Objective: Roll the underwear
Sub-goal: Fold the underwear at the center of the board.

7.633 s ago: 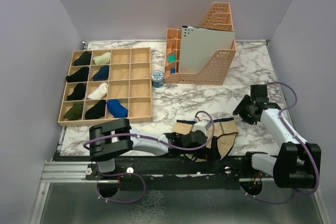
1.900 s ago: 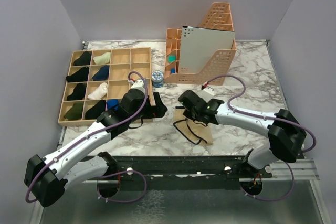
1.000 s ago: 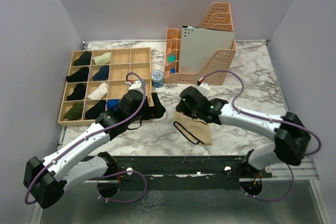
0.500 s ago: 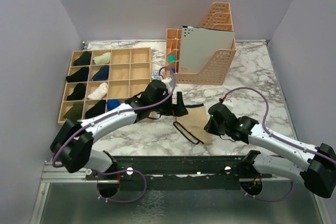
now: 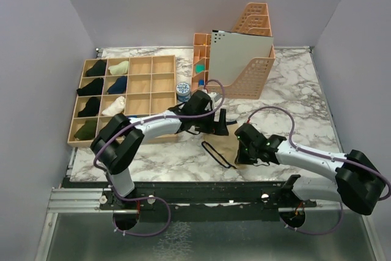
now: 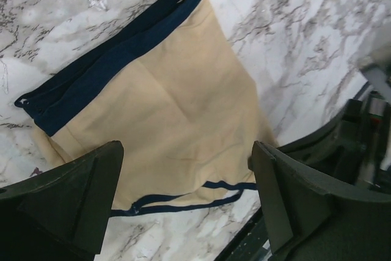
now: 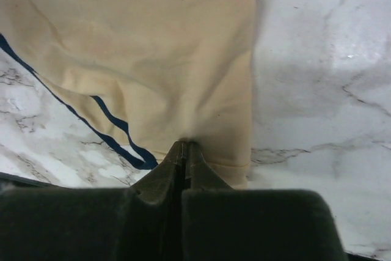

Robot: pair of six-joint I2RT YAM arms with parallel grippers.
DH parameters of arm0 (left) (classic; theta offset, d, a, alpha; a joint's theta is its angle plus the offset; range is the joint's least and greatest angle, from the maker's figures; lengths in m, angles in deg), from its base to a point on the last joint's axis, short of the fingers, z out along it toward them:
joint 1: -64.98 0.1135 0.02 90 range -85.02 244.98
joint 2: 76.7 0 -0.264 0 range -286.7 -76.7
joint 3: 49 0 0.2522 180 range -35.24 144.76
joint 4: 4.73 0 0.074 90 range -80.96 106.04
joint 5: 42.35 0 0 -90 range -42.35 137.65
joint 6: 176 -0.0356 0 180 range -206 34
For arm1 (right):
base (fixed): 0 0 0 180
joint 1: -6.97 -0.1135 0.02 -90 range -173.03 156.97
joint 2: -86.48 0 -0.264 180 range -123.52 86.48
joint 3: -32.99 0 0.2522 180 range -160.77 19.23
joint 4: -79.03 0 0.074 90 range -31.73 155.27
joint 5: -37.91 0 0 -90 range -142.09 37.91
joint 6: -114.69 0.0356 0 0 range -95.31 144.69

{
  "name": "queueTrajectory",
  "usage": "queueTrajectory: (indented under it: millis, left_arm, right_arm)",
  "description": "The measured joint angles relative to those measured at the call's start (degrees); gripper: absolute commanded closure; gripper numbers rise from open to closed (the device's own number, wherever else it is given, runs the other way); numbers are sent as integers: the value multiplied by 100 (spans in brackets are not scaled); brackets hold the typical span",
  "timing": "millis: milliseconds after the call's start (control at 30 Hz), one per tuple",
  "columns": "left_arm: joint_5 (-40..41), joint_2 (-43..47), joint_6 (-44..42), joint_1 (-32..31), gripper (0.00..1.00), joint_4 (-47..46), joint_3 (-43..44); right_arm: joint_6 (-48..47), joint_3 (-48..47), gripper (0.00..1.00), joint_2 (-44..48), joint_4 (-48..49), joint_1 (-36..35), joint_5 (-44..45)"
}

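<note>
While the right gripper (image 7: pixel 185 150) has its jaws clamped on the near edge of the underwear (image 7: pixel 153 41) lying flat on the bench (image 7: pixel 317 59), turn that edge over evenly, with the left gripper (image 6: pixel 183 175), jaws apart above the cloth, ready to steady it

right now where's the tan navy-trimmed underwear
Top view: tan underwear lies near the marble table's front centre, under the open left gripper, right gripper pinching its near-right edge.

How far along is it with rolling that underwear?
Done: the underwear lies folded flat on the table. In hand: the right tool is pinched shut on one edge; the left tool hovers open above it. Left: the rolling itself, no roll shows yet.
</note>
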Motion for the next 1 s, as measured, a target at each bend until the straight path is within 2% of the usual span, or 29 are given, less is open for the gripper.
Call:
queueTrajectory:
  millis: [133,267,367,600,733,1000]
  left_arm:
    - [81,-374,-107,0,14,2,-2]
    - [542,-540,-162,0,14,96,57]
    - [883,-535,-162,-28,13,212,109]
    - [1064,-529,-297,-74,12,378,201]
    - [940,-529,-380,-85,7,470,234]
    - [570,-448,-424,-92,1,535,234]
  right_arm:
    - [-39,33,99,-116,251,0,-146]
    - [-2,74,93,11,238,-2,-109]
    - [116,170,88,391,-63,-7,109]
    - [44,221,86,1235,-310,-7,103]
    - [31,236,87,1137,-258,-7,-26]
    - [74,264,93,262,164,-4,-162]
